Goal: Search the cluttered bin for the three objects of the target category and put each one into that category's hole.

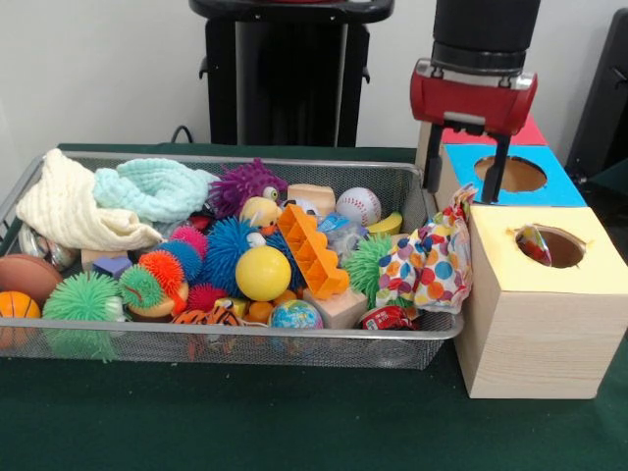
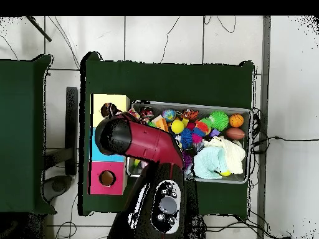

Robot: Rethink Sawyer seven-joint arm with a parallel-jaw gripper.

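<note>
A large shallow basket of silver wire mesh [image 1: 226, 343] is seen on the green tabletop [image 1: 245, 422], filled with toys. At its end nearest the boxes, a thin white cloth piece with multicoloured polka dots [image 1: 432, 265] is draped over the mesh rim, touching the side of the pale wooden box [image 1: 540, 334]. A second piece of the same dotted cloth [image 1: 533, 243] is seen partly inside the round hole with the yellow surround [image 1: 554, 247] on top of that box, one end poking out above the rim. A third piece cannot be made out.

The black-fingered tool [image 1: 465, 177] under the red wrist housing is held above the box with the blue surround [image 1: 512, 175], just behind the yellow one. Its two fingers [image 1: 497, 169] hang down moderately apart, and nothing is held between them. In the overhead view the tool itself is hidden beneath the red arm [image 2: 134, 140].

The three boxes are lined up along one short edge of the tabletop, the box with the red surround [image 2: 106, 178] lying nearest the robot's edge.

Within the basket, a cream knitted cloth [image 1: 69, 211] and a pale turquoise knitted cloth [image 1: 152, 188] are piled at the end far from the boxes. A smooth yellow ball [image 1: 263, 273], an orange toothed plastic block [image 1: 312, 250], a white baseball [image 1: 358, 206] and a purple spiky rubber ball [image 1: 245, 183] are found among the remaining clutter.
</note>
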